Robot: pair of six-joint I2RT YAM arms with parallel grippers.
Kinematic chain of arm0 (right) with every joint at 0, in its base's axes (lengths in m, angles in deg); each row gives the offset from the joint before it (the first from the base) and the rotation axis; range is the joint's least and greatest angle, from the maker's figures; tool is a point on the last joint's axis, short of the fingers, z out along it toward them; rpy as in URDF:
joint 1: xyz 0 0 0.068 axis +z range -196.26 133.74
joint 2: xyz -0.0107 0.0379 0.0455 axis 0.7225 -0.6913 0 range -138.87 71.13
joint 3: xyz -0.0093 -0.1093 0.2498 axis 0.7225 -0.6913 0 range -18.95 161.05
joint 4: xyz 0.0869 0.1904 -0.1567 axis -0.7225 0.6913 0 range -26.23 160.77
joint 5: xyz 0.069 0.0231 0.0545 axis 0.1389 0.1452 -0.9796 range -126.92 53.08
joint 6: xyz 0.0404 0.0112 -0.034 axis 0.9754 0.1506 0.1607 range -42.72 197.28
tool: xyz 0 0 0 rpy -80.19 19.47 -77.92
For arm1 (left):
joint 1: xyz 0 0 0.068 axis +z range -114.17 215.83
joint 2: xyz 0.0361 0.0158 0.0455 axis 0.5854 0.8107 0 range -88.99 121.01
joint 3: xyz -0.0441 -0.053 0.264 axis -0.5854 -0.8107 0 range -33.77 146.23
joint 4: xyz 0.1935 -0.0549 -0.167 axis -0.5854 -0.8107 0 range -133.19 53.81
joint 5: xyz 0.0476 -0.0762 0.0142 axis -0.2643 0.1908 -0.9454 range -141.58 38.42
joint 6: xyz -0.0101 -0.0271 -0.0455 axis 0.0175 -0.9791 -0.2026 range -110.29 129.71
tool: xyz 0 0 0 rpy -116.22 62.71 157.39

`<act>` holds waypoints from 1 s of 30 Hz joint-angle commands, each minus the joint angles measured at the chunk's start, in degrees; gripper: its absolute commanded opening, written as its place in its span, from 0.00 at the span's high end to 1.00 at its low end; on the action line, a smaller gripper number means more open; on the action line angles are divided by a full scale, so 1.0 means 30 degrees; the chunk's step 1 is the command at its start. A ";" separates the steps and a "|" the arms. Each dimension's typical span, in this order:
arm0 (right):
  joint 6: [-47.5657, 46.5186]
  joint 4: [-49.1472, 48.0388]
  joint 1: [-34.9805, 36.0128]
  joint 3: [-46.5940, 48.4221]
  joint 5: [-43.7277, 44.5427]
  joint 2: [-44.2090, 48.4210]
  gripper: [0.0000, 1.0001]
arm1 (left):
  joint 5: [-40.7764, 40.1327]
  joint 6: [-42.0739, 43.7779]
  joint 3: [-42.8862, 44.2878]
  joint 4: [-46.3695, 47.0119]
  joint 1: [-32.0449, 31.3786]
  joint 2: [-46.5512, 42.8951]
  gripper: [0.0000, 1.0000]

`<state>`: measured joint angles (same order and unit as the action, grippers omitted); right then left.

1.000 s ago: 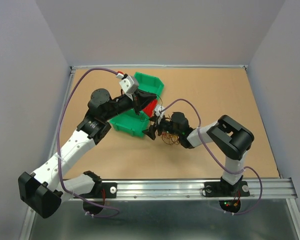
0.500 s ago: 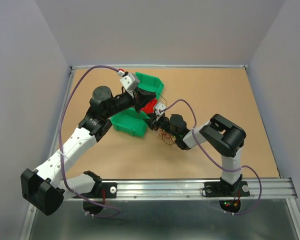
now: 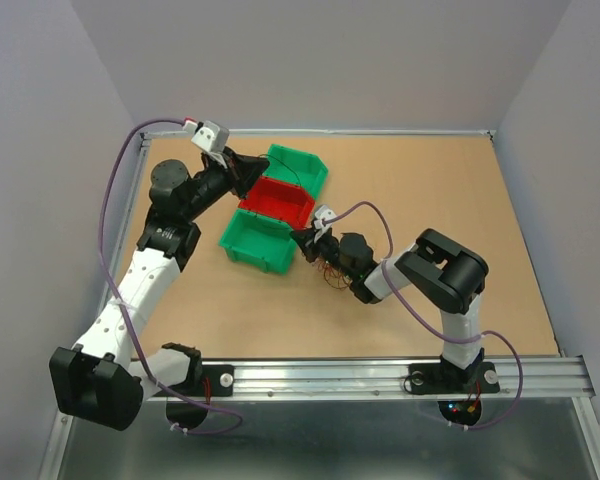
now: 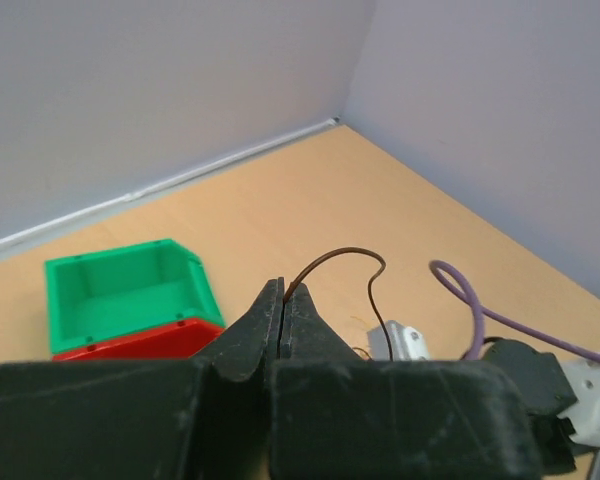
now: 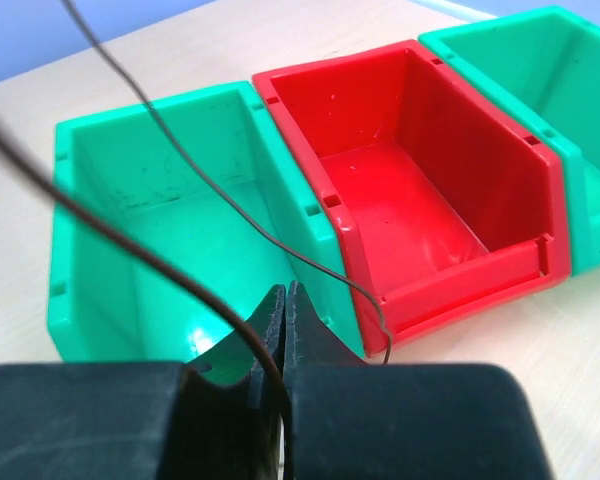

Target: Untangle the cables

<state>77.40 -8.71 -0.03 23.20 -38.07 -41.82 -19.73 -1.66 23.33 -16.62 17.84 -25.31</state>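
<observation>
Well, I've got both tools clamped tight: my left gripper (image 4: 283,298) pinches one dark brown cable (image 4: 332,254), raised beside the red bin (image 3: 277,200). My right gripper (image 5: 284,305) pins a dark strand (image 5: 110,235) low by the near green bin (image 5: 100,150), presumably to draw one wire free of the tangle (image 3: 332,274) lying just to the right of it (same strand? I can't tell). Plain brown tabletop (image 3: 460,210), pale lavender walls (image 3: 330,60) on three sides.
</observation>
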 commanded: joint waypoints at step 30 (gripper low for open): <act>0.0661 0.8287 0.0613 0.3449 -0.2697 0.2986 0.20 | -0.4027 0.3235 -0.4942 0.2557 0.6380 -0.1014 1.00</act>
<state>77.12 21.71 2.01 39.58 -48.51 -40.83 -30.68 6.75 9.69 -13.84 36.70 -28.15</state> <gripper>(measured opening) 0.783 0.033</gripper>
